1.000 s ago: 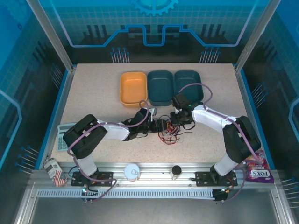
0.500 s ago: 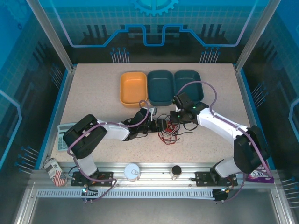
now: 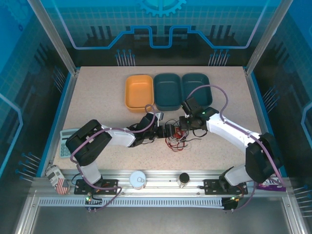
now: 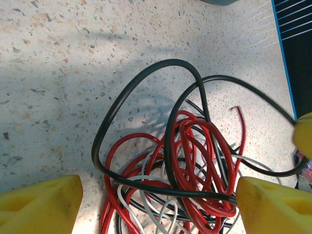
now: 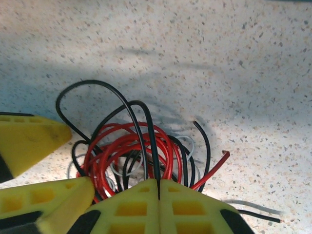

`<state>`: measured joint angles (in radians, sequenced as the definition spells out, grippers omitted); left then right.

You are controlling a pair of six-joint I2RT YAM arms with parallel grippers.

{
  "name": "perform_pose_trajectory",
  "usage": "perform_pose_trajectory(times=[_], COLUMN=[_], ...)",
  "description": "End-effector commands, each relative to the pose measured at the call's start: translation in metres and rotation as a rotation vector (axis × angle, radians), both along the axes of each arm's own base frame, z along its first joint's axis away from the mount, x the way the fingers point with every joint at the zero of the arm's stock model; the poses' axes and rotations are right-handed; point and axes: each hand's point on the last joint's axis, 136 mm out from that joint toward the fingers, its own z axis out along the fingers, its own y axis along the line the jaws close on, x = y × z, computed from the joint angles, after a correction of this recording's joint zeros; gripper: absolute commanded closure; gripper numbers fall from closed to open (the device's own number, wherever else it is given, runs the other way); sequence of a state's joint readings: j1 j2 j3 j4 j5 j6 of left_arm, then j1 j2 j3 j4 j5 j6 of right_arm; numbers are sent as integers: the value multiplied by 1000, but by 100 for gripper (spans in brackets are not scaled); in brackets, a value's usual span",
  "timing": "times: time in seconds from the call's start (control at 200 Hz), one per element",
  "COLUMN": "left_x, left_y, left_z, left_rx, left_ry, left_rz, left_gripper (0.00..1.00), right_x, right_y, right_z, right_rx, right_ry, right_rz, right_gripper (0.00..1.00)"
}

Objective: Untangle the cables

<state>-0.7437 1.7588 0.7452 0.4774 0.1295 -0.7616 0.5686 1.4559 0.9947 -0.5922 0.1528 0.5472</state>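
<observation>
The cables [image 3: 178, 140] lie as one tangle of red, black and pale wires at the middle of the table. In the left wrist view the cables [image 4: 195, 161] sit between the wide-apart yellow fingers [image 4: 39, 204] of my left gripper [image 4: 156, 204], which is open and holds nothing. My left gripper [image 3: 168, 131] is at the tangle's left side. My right gripper [image 3: 185, 127] is at its upper right. In the right wrist view my right gripper [image 5: 158, 187] is shut, and a black cable [image 5: 152, 146] runs into the seam between its pads. The rest of the cables [image 5: 126, 146] loop just beyond.
An orange bin [image 3: 139, 92] and two teal bins [image 3: 167, 91] [image 3: 196, 88] stand in a row behind the tangle. A calculator [image 3: 65, 141] lies at the left edge. A tin [image 3: 138, 179] and a small jar [image 3: 184, 179] sit on the front rail.
The left gripper's jaws have spread wider around the tangle. The right arm's elbow has swung out to the right while its gripper stayed at the cables.
</observation>
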Motion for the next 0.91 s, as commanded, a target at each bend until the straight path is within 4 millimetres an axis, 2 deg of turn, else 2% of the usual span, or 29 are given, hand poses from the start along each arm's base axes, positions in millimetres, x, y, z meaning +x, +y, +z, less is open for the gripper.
perform_pose_trajectory(times=[0.0,0.135,0.18,0.205,0.24,0.44,0.655,0.77,0.901], left_x=[-3,-3,-3,-4,-4,-5,-3,-4,-4], left_y=[-5,-4,-5,-6,-8,-10,-13,-17,-16], left_z=[11,12,13,13,14,17,3,-2,-4], left_rx=[-20,-8,-5,-2,-1,20,38,25,34], left_ry=[-16,-20,-19,-17,-19,-25,21,28,14], left_rz=[-17,-11,-16,-20,-24,-14,-2,-16,-18], left_gripper=[16,14,11,5,1,1,12,16,26], right_x=[-4,-3,-3,-3,-3,-5,-6,-5,-5], right_y=[-6,-10,-10,-11,-11,-17,-14,-11,-5], right_z=[-13,-19,-21,-22,-23,-30,-40,-43,-42], right_rx=[-17,-13,-8,-6,-1,7,36,44,50], right_ry=[38,50,54,59,60,75,87,88,78], right_rz=[-20,-34,-38,-39,-41,-52,-49,-28,-2], right_gripper=[84,74,72,70,68,65,66,73,80])
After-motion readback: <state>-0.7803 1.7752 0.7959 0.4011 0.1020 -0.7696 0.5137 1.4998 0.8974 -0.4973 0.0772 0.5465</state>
